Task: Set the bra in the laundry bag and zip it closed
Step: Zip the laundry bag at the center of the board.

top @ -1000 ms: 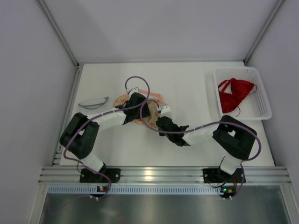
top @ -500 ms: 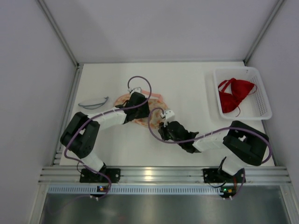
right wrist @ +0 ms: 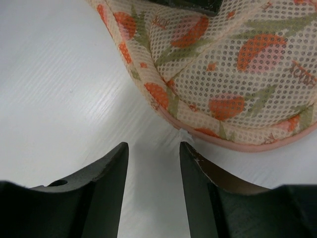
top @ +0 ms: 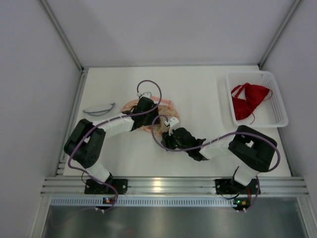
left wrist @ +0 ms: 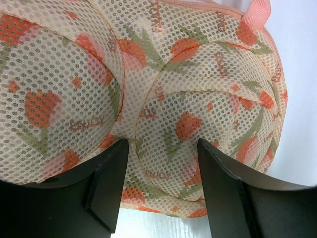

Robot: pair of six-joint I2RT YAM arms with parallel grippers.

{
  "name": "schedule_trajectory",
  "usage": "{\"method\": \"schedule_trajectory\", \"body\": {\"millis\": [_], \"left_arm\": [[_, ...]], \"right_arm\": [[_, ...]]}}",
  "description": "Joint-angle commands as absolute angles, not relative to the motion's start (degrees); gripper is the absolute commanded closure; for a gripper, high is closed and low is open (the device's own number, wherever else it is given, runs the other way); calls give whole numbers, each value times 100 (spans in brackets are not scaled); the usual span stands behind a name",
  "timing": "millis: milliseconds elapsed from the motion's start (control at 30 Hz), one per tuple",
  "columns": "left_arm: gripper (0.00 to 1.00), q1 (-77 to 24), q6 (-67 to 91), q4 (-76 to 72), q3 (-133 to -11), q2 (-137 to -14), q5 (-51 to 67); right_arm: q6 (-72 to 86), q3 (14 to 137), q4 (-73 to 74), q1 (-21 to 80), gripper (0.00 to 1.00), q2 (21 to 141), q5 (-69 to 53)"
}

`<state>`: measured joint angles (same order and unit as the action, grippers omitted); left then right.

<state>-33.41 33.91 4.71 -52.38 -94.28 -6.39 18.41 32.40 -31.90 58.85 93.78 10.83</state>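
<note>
The laundry bag (top: 130, 106), peach mesh with orange flowers, lies flat left of the table's middle. My left gripper (top: 147, 113) rests on top of it. In the left wrist view its open fingers (left wrist: 110, 184) straddle the bag's (left wrist: 188, 99) domed mesh, which lies smooth between them. My right gripper (top: 165, 140) hovers just off the bag's near edge. In the right wrist view it (right wrist: 153, 148) is open over bare table, and a small white zipper pull (right wrist: 184, 134) on the pink zip edge (right wrist: 233, 145) sits by its right fingertip. A red bra (top: 249, 99) lies in the basket (top: 280, 121).
The white basket stands at the table's right back corner. A thin grey curved item (top: 99, 108) lies near the left wall. Purple cables loop over both arms. White side walls close in the table on the left and right.
My right gripper has opened and drawn back from the bag's near edge toward the front. The left gripper has stayed on the bag.
</note>
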Motion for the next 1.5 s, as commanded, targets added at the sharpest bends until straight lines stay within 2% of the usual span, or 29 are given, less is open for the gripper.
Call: {"method": "schedule_trajectory", "body": {"millis": [0, 200, 467, 800, 833, 1033, 1067, 1100, 1467], "left_arm": [[36, -3322, 3296, 343, -5397, -9378, -527], [36, -3322, 3296, 352, -5361, -9360, -492], [36, -3322, 3313, 352, -5405, -9431, -519], [36, -3331, 3331, 343, -5379, -9457, -378], [37, -3331, 3322, 343, -5379, -9457, -369], [37, -3331, 3322, 351, -5309, -9466, -308], [37, -3331, 3305, 334, -5300, -9466, -308], [37, -3331, 3261, 343, -5300, -9457, -308], [36, -3234, 2540, 527, -5405, -8817, -150]], "right_arm": [[1846, 3664, -3078, 5924, 53, 9545, 1247], [1872, 3972, -2418, 5924, 58, 9519, 1722], [1863, 3981, -1925, 5933, 58, 9439, 2179], [1732, 3999, -2504, 5906, 58, 9764, 2215], [1697, 4008, -2644, 5898, 60, 9799, 2215], [1749, 3911, -3014, 5854, 85, 9800, 2425], [1740, 3894, -3058, 5854, 95, 9748, 2426], [1749, 3867, -3085, 5845, 100, 9712, 2443], [1819, 3551, -2725, 5845, 100, 9343, 2575]]}}
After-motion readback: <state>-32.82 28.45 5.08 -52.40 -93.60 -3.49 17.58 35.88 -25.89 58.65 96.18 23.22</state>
